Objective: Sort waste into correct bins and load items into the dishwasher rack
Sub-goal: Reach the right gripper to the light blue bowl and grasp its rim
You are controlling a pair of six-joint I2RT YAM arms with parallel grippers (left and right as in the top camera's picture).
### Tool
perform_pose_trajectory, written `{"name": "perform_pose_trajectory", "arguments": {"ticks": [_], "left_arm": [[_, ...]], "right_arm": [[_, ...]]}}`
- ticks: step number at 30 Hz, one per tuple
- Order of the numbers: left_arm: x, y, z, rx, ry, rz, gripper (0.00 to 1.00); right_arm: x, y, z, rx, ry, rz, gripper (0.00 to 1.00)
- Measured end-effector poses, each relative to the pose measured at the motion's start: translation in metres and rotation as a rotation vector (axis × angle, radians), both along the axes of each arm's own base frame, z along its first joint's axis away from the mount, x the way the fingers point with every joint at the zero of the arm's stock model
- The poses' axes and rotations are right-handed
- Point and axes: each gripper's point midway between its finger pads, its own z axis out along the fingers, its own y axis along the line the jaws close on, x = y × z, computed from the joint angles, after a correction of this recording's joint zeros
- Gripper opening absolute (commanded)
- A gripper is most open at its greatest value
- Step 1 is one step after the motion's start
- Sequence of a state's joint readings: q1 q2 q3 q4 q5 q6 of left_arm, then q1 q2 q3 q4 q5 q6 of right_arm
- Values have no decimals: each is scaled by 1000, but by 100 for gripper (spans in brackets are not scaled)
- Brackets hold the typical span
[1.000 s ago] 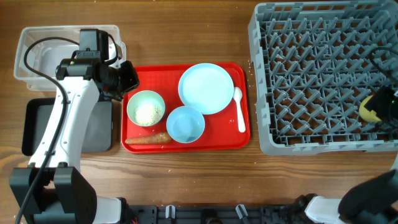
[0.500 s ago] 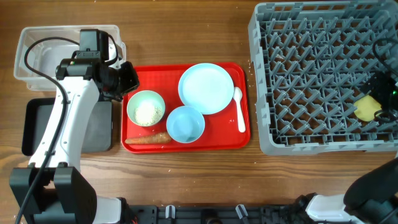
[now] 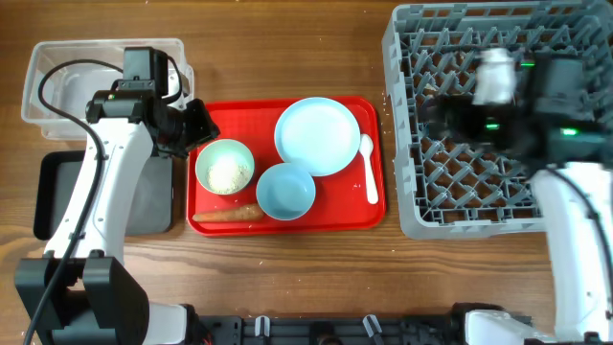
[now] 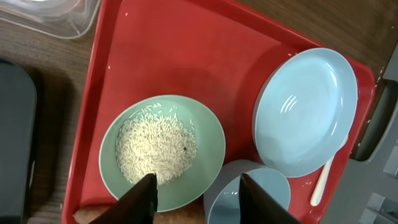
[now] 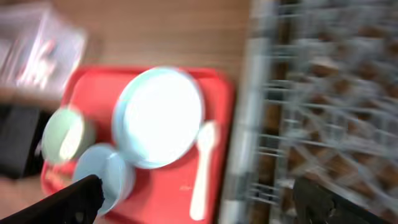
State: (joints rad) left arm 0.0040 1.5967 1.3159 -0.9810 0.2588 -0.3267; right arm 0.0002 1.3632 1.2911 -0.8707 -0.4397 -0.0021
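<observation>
Wooden desk (image 3: 287, 48), red tray (image 3: 215, 110) at centre: rice (image 3: 228, 174) in pale green bowl (image 3: 207, 153); pale blue bowl (image 3: 284, 191), pale blue plate (image 3: 317, 135), white spoon (image 3: 369, 168), carrot piece (image 3: 228, 215) alongside. Dishwasher rack (image 3: 479, 222) at right edge. Left end effector (image 4: 196, 186) spread apart above bowls; right end effector (image 5: 199, 196) blurred, spread apart, over rack.

The left arm (image 3: 93, 192) is stretched from the near left toward the far side, its wrist bent to the right. The left gripper (image 4: 202, 199) is pointed down, jaws apart, nothing held. The right arm (image 3: 575, 240) is seen blurred at the right. The right gripper (image 5: 199, 199) is spread wide and empty.
</observation>
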Motion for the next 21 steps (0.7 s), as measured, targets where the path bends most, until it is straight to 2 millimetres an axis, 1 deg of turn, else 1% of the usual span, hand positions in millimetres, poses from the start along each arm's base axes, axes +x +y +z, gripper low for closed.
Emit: {"name": "perform_pose_trajectory", "arguments": {"ticks": [2, 3, 5, 6, 8, 9, 11, 12, 13, 14, 16, 18, 21], "left_arm": [[-1, 0, 0, 0, 3, 0, 43], [-1, 0, 0, 0, 4, 0, 43], [-1, 0, 0, 0, 4, 0, 43], [-1, 0, 0, 0, 4, 0, 43], [-1, 0, 0, 0, 5, 0, 43], [-1, 0, 0, 0, 4, 0, 43], [-1, 0, 0, 0, 5, 0, 43], [-1, 0, 0, 0, 5, 0, 43], [-1, 0, 0, 0, 6, 0, 43], [-2, 0, -1, 0, 7, 0, 43], [-2, 0, -1, 0, 10, 0, 43], [-2, 0, -1, 0, 10, 0, 43], [-2, 1, -1, 4, 11, 1, 44]], "right_arm": [[-3, 36, -3, -50, -21, 92, 99], [-4, 60, -9, -87, -25, 146, 99], [-1, 78, -19, -133, -28, 167, 100], [5, 92, -32, -170, -29, 184, 100], [13, 102, -49, -201, -14, 191, 100], [17, 105, -63, -218, 10, 193, 100], [26, 111, -84, -225, 40, 198, 100], [33, 114, -96, -217, 51, 190, 98], [40, 119, -106, -199, 61, 173, 93], [44, 123, -109, -179, 60, 170, 89], [46, 130, -106, -137, 52, 181, 88], [33, 137, -109, -98, 106, 213, 88], [-4, 144, -123, -113, 247, 263, 87]]}}
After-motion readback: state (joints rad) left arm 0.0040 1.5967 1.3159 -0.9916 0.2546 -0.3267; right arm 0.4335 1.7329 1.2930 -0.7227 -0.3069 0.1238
